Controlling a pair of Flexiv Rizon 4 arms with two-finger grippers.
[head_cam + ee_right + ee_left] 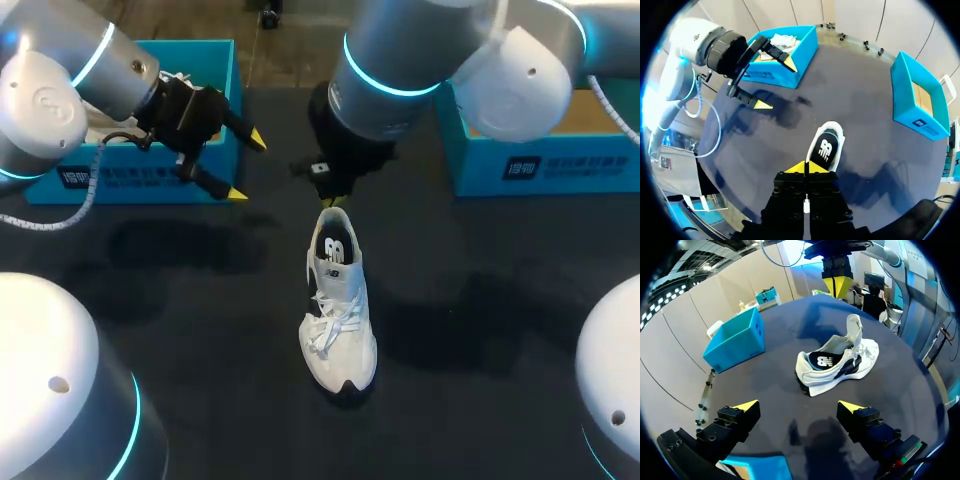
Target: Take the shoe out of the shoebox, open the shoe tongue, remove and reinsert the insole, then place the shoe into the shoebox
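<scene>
A white shoe (338, 310) stands on the dark table near the middle, its toe toward the front edge. Its tongue (855, 327) is lifted upright, and the dark insole with a white logo (826, 147) shows inside. My right gripper (335, 200) hangs just above the heel end, its yellow tips shut with nothing between them; the wrist view shows the right gripper (807, 166) with the shoe right under and ahead of it. My left gripper (247, 167) is open and empty, to the shoe's left in front of the left shoebox; in its own view the left gripper (797, 406) faces the shoe (837, 365) from some way off.
A blue shoebox (130, 180) holding crumpled paper stands at the back left. A second blue box (540, 165) stands at the back right. Dark tabletop (200, 300) lies open around the shoe.
</scene>
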